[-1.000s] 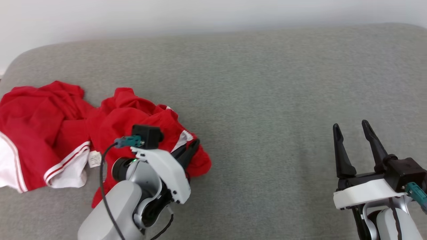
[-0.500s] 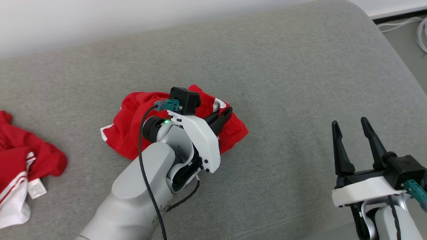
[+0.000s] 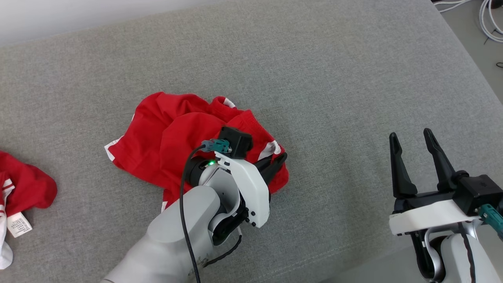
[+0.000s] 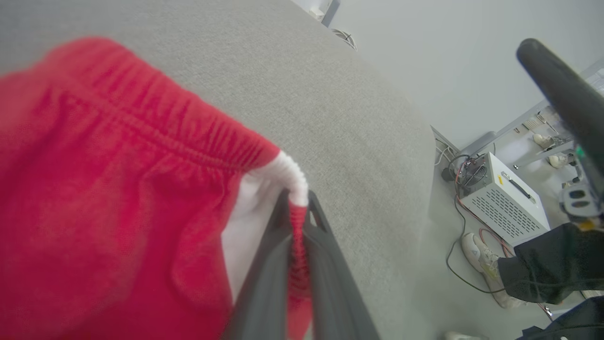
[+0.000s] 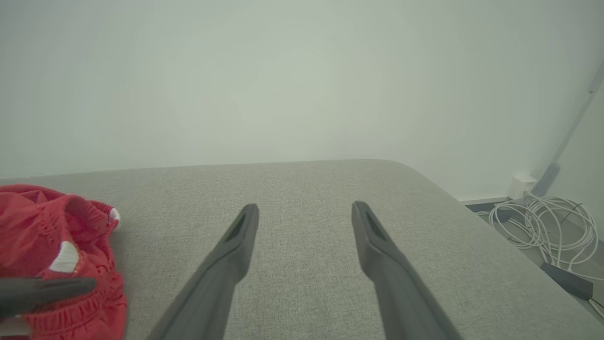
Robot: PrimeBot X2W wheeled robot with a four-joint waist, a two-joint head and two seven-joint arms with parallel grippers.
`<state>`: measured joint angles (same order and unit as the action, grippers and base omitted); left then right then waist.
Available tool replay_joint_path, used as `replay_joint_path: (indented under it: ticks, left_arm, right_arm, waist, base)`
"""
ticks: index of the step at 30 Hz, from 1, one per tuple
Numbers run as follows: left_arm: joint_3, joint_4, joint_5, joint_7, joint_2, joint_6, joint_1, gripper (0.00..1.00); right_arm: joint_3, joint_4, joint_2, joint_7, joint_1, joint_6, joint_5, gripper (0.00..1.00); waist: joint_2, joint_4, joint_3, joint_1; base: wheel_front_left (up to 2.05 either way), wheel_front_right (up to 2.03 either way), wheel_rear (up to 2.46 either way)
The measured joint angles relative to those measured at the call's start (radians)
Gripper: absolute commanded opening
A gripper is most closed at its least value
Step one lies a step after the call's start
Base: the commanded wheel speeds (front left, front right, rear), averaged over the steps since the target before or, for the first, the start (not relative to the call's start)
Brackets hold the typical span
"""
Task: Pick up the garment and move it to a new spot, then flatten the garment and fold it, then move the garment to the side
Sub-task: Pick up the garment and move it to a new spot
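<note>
Garment [image 3: 177,133] in play: red shorts with white trim, lying crumpled in a heap near the middle of the grey fabric surface [image 3: 334,78]. The left gripper [image 3: 281,159] is right on the garment's right-hand edge, fingers pinched narrow on the ribbed elastic waistband, and the left wrist view shows red cloth squeezed between the two dark fingers [image 4: 264,283], just where a white panel meets the red. Well off to the right of the garment, the right gripper [image 3: 410,133] hangs over bare fabric, fingers spread wide and holding nothing. Far to the left of the garment lies a second red piece of clothing [image 3: 27,188] with a white tag [image 3: 19,226]; there is print on it, too small to read. On the floor beyond the garment, in the left wrist view, stands a white vented box [image 4: 502,198] with a yellow sticker, unreadable.
</note>
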<state>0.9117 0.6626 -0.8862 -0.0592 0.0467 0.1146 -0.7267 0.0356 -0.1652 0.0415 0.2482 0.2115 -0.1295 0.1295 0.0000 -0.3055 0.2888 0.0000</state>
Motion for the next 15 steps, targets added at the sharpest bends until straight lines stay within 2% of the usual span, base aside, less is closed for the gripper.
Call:
replay_joint_path:
  ticks: [5,6,7,15]
  left_arm:
    - [0.045,0.01,-0.028,0.017,0.001,0.0,-0.012,0.0]
    - [0.053,0.009,-0.036,0.019,0.001,0.0,-0.019,0.41]
    - [0.063,0.007,-0.041,0.02,0.001,0.0,-0.026,1.0]
    - [0.11,-0.036,-0.047,0.063,0.002,0.0,-0.041,1.0]
  right_arm:
    - [0.002,0.0,0.0,0.0,0.008,0.0,0.01,1.0]
    - [0.002,-0.001,0.0,0.0,0.008,0.0,0.012,1.0]
    - [0.002,-0.002,0.0,0.0,0.008,0.0,0.012,1.0]
    - [0.0,-0.013,0.0,0.0,0.004,0.0,0.006,1.0]
  waist:
    - [0.0,-0.006,0.0,0.0]
    - [0.0,-0.005,-0.002,0.0]
    - [0.0,-0.003,-0.003,0.0]
    - [0.0,0.051,-0.033,0.0]
  base:
    - [0.0,0.0,0.0]
    - [0.0,0.0,0.0]
    - [0.0,0.0,0.0]
    - [0.0,0.0,0.0]
